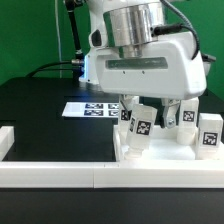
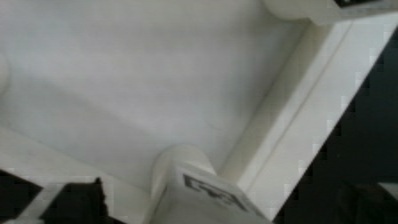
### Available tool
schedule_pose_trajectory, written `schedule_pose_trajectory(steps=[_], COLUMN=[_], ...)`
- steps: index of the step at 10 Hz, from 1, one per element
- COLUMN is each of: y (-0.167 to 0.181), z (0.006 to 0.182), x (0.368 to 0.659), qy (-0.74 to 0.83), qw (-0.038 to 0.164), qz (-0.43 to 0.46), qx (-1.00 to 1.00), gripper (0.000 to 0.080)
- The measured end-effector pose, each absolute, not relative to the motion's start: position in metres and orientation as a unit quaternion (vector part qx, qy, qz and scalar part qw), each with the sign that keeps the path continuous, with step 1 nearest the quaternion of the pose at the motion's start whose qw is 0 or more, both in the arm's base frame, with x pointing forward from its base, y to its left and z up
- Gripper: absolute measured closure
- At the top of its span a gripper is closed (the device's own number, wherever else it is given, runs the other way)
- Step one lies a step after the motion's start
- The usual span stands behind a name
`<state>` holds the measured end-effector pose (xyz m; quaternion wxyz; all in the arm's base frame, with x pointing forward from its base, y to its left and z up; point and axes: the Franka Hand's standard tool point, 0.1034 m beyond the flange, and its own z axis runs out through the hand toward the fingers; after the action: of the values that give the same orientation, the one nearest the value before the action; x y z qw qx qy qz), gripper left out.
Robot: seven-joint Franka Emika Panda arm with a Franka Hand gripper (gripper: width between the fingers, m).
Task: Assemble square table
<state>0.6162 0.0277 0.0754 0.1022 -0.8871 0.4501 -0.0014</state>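
While the tool (image 1: 152, 112) hangs low over the square panel (image 2: 143, 110), its fingers are seen spread with nothing pinched; the panel lies on the dark surface (image 1: 40, 115) against the white border rail (image 1: 60, 172). A tagged leg (image 1: 140, 127) stands on the panel below the tool, with other legs (image 1: 208, 133) just beside it. For the next grasp, the fingers are best centred squarely about one leg so that it is not tipped.

White arm (image 1: 130, 20) with a silver metal wrist cylinder above a boxy white gripper housing (image 1: 150, 70).
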Motion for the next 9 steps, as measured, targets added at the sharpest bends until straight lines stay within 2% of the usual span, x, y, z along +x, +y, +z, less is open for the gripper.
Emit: schedule_pose_trajectory(steps=[2, 6, 7, 9], y=[0.027, 0.017, 0.014, 0.015], z=[0.075, 0.080, 0.079, 0.079], x=[0.616, 0.616, 0.616, 0.616], qy=[0.382, 0.074, 0.006, -0.011], qw=[0.102, 0.051, 0.046, 0.047], qz=[-0.009, -0.038, -0.042, -0.043], qx=[-0.918, -0.995, -0.998, -0.998], gripper=[0.0150, 0.0150, 0.0150, 0.0150])
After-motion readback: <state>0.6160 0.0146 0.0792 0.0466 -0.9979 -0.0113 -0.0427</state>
